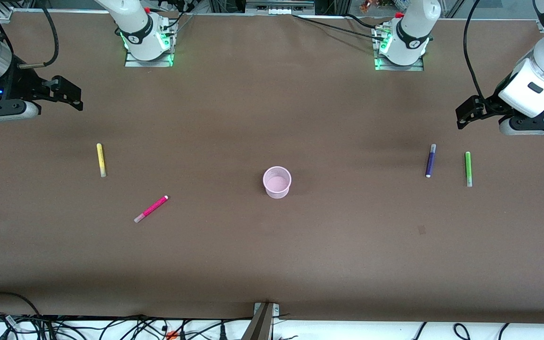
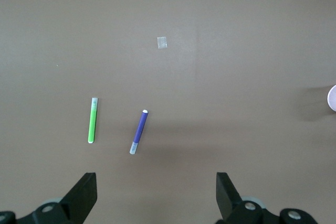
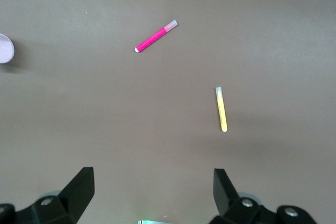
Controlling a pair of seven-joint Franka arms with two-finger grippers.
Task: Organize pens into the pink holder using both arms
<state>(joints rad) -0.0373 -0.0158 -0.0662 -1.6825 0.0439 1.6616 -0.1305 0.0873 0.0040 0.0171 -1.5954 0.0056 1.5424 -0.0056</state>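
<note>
The pink holder [image 1: 277, 182] stands upright and empty in the middle of the table. The yellow pen [image 1: 101, 160] and the magenta pen [image 1: 150, 208] lie toward the right arm's end, the magenta one nearer the front camera. The purple pen [image 1: 430, 160] and the green pen [image 1: 468, 168] lie side by side toward the left arm's end. My right gripper [image 1: 70, 95] hangs open and empty above the table near the yellow pen [image 3: 221, 109] and magenta pen [image 3: 156, 37]. My left gripper [image 1: 464, 115] hangs open and empty near the purple pen [image 2: 138, 132] and green pen [image 2: 92, 120].
A small pale patch [image 1: 421, 230] marks the brown table nearer the front camera than the purple pen. The two arm bases [image 1: 147, 42] [image 1: 402, 47] stand at the table's back edge. Cables and a metal bracket [image 1: 263, 318] run along the front edge.
</note>
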